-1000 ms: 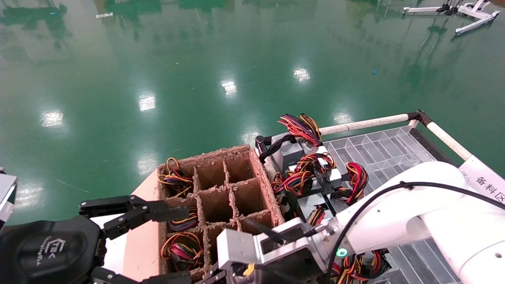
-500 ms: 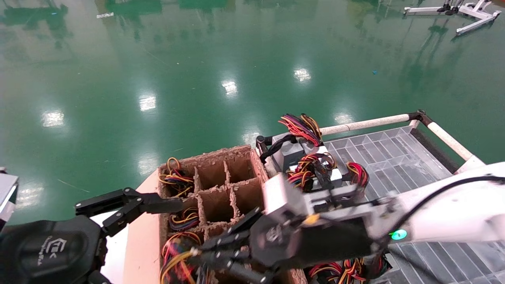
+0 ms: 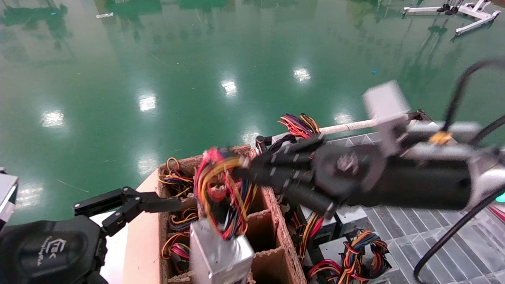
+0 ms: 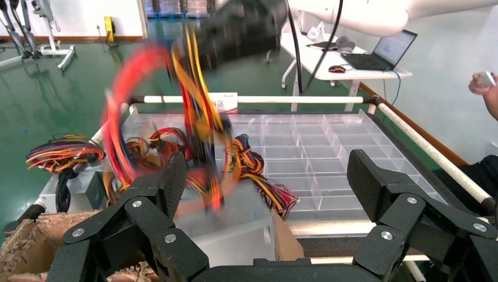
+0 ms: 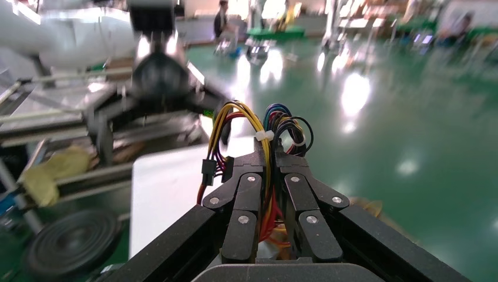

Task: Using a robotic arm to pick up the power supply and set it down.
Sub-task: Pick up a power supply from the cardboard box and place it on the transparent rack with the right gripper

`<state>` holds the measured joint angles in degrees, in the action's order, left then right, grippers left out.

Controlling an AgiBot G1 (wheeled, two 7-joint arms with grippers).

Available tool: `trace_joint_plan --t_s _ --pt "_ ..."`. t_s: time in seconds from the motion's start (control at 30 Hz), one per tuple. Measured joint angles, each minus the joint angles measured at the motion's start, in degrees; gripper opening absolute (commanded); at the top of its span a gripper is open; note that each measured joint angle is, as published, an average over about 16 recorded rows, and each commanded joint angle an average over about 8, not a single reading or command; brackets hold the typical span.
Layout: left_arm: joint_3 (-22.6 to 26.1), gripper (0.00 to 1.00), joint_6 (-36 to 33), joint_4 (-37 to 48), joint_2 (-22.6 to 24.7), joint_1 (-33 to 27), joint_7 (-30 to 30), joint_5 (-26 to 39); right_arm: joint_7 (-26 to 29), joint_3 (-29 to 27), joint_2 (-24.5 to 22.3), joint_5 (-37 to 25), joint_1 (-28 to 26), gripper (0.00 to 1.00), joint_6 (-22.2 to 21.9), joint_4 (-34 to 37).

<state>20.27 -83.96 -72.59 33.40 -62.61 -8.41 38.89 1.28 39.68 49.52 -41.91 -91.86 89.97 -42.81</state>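
The power supply (image 3: 221, 254), a grey metal box, hangs tilted over the front cells of the cardboard carton (image 3: 276, 215). Its bundle of red, yellow and black wires (image 3: 221, 185) rises to my right gripper (image 3: 241, 172), which is shut on the wires. In the right wrist view the wires (image 5: 267, 132) pass between the fingers of the shut right gripper (image 5: 269, 154). The white robotic arm reaches in from the right. My left gripper (image 4: 267, 176) is open beside the carton's left side, one finger (image 3: 158, 205) showing, with the blurred power supply (image 4: 226, 220) just beyond it.
Other carton cells hold wire bundles (image 3: 175, 179). More power supplies with wires (image 3: 347, 252) lie right of the carton on a clear divided tray (image 3: 430, 244). A white rail (image 3: 347, 127) borders the tray. Green floor lies beyond.
My right gripper rose from low at the carton's front and swung up and right, pulling the power supply by its wires out of a front cell. The left gripper stayed put.
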Motion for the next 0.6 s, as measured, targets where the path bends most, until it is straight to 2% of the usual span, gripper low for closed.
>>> trace_joint_plan --t_s 0.27,0.6 --pt "0.01 1.0 0.0 0.0 0.0 0.0 0.0 0.0 -1.97 -0.38 -2.35 -1.7 -9.9 0.0 -1.42 7.36" --pt "0.01 1.0 0.0 0.0 0.0 0.0 0.01 -0.01 -9.22 1.98 -0.29 -10.56 -23.14 0.0 -10.99 23.99"
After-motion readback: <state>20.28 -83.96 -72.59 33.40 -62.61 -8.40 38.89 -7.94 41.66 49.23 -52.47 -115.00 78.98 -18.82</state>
